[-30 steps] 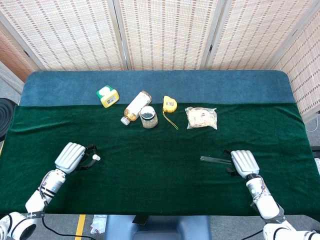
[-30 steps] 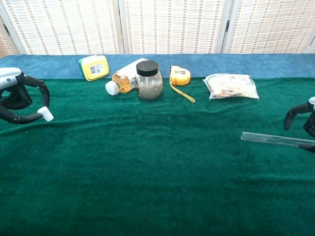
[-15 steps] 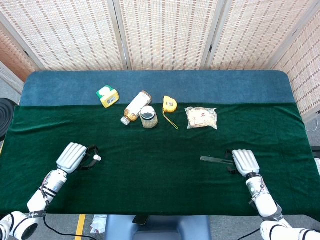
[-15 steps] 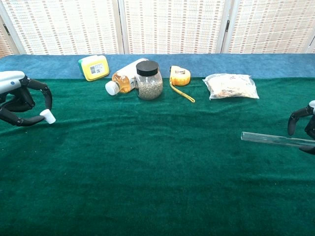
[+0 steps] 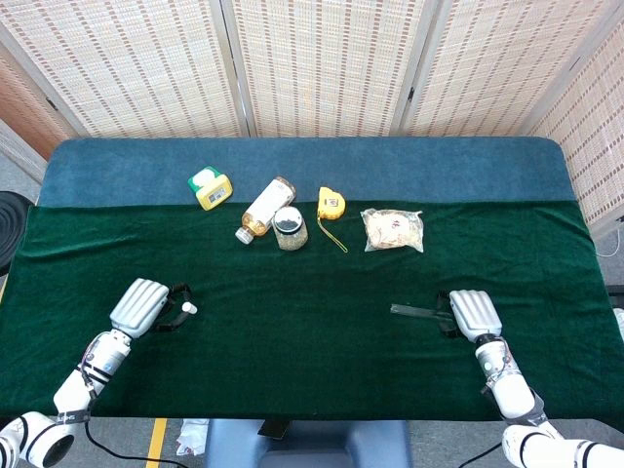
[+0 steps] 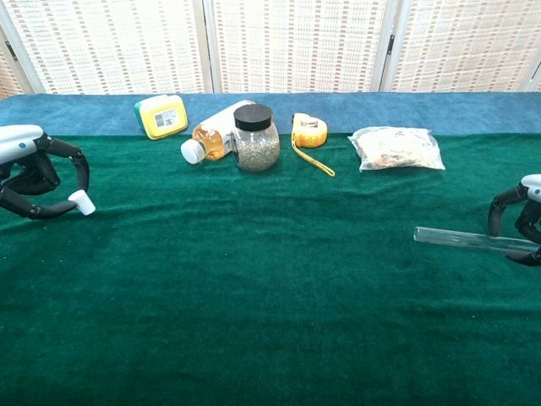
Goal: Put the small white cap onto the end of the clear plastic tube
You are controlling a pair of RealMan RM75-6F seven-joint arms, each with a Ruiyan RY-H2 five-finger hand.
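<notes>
My left robot hand (image 6: pixel 34 182) pinches the cap (image 6: pixel 82 202); my right robot hand (image 6: pixel 520 228) reaches around the tube (image 6: pixel 465 239). Only the cap is in hand and the two are well apart; capping remains.

Left hand (image 6: pixel 34 182) at the surface's (image 6: pixel 254 288) left edge with cap (image 6: pixel 82 202) at its fingertips, right hand (image 6: pixel 522 222) far right reaching around tube (image 6: pixel 469 240), behind them a row: box (image 6: pixel 161 116), bottle (image 6: pixel 215 134), jar (image 6: pixel 256 139), tape measure (image 6: pixel 309 130), bag (image 6: pixel 396 148)

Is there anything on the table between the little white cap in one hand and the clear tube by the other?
Nothing: between the white cap and the clear tube lies only bare green cloth, plain in the chest view.
</notes>
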